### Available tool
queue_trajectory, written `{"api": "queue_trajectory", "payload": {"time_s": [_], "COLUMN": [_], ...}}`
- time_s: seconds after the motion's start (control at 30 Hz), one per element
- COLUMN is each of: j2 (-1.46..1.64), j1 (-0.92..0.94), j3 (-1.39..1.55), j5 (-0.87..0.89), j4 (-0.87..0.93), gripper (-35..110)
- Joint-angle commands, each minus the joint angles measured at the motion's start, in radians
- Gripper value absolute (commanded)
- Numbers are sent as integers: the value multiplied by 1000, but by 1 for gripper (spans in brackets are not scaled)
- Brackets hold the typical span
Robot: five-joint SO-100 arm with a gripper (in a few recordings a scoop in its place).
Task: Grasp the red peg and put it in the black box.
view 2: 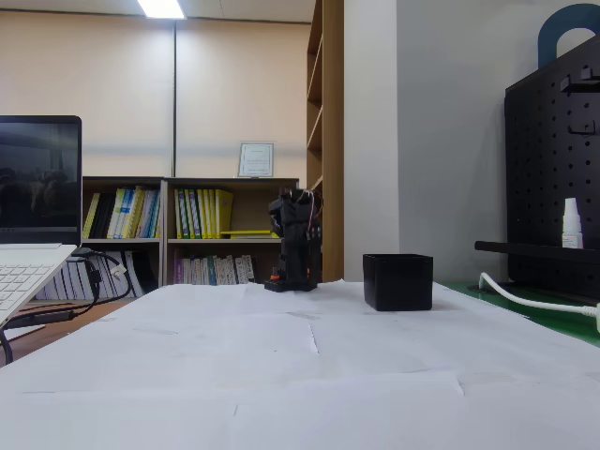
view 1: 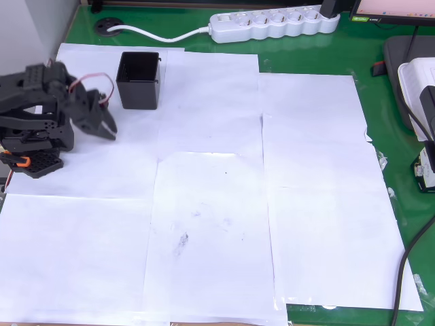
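Overhead view: black arm folded at left edge of the bench, end effector pointing right and down over white paper sheets, fingers look drawn together at the tips with little or no gap, nothing seen held. Black box sits upright, open top, just above and right of the end effector, close but not touching; inside looks dark, contents cannot be told. Red peg not made out on the paper in this view, so cannot tell where it is. White power strip lies along the top edge, cable running left. Fixed view: arm stands far back at centre, end effector state cannot be told here; black box on the paper to its right, apart from it. Laptop at left edge
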Motion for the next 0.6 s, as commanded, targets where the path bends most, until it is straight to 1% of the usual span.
{"api": "queue_trajectory", "payload": {"time_s": [0.0, 0.1, 0.17, 0.2, 0.27, 0.4, 0.47, 0.57], "j2": [-69, -69, -69, -69, -112, -169, -196, -196], "j1": [29, 52, 74, 83, 117, 189, 190, 176], "j3": [-40, -40, -40, -40, -40, -40, -40, -40], "j5": [-64, -87, -71, -51, -57, -57, -80, -84], "j4": [18, 41, 54, 69, 126, 179, 227, 227], "gripper": [0, 0, 0, 0, 0, 0, 0, 0]}}
